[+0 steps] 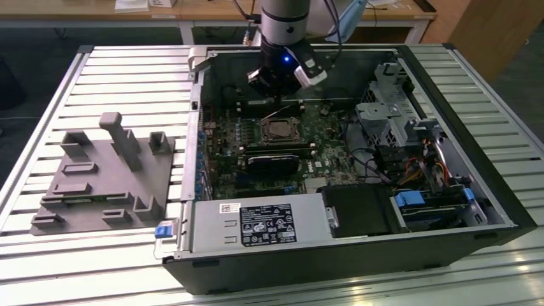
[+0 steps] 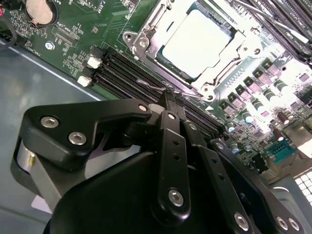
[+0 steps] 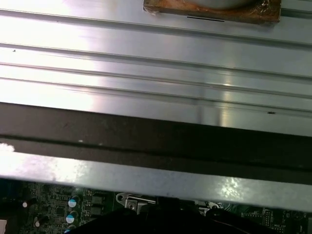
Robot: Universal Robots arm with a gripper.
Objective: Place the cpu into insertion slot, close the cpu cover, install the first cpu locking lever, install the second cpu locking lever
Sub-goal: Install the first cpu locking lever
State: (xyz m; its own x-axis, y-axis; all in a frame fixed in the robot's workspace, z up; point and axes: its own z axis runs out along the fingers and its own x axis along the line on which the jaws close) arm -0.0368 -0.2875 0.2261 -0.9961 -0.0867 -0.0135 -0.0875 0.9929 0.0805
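The cpu (image 2: 197, 41) lies flat in its socket on the green motherboard, its pale metal top showing through the window of the cpu cover (image 2: 146, 34), which lies down around it. In the exterior view the cpu (image 1: 279, 131) sits mid-board inside the open case. My gripper (image 2: 170, 95) is shut, its black fingertips right at the hooked end of a thin wire locking lever (image 2: 148, 85) beside the socket; I cannot tell whether the wire is pinched. In the exterior view my gripper (image 1: 285, 81) hangs over the board behind the socket.
Black memory slots (image 2: 122, 68) run beside the socket under my fingers. A black card (image 1: 272, 162) sits in front of the socket, a drive cage (image 1: 391, 115) at the exterior view's right, a power supply (image 1: 255, 223) in front. A grey fixture block (image 1: 102, 172) stands outside the case.
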